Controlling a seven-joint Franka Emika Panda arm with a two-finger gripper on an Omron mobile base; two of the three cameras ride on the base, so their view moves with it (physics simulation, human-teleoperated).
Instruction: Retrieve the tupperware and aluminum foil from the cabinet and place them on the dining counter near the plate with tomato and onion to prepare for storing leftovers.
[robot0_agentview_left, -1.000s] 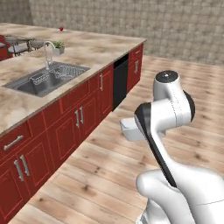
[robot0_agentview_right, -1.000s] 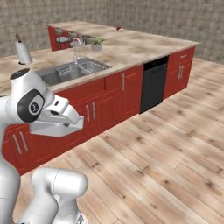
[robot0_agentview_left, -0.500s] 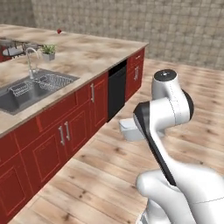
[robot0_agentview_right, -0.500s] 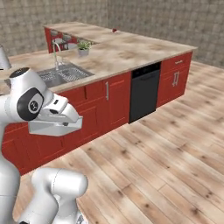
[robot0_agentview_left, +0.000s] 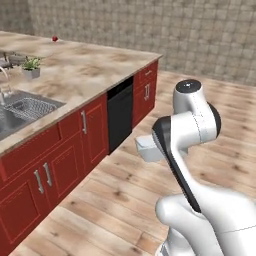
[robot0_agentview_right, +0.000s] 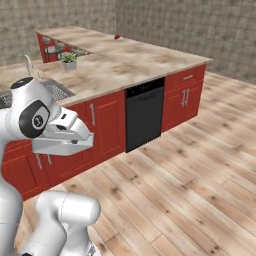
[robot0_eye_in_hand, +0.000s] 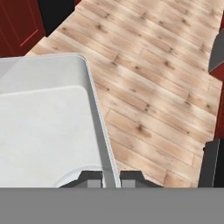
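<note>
Gripping one tray (robot0_eye_in_hand: 43, 127) by its rim, the gripper (robot0_eye_in_hand: 111, 177) has both fingers pinched on the wall, holding it level above the wood floor (robot0_eye_in_hand: 157, 87). Beside the dishwasher (robot0_agentview_left: 120, 114), the tray sits just off the arm, apart from the counter (robot0_agentview_left: 90, 70).

No readable text, label, brand, number or sign appears on anything in these views.
</note>
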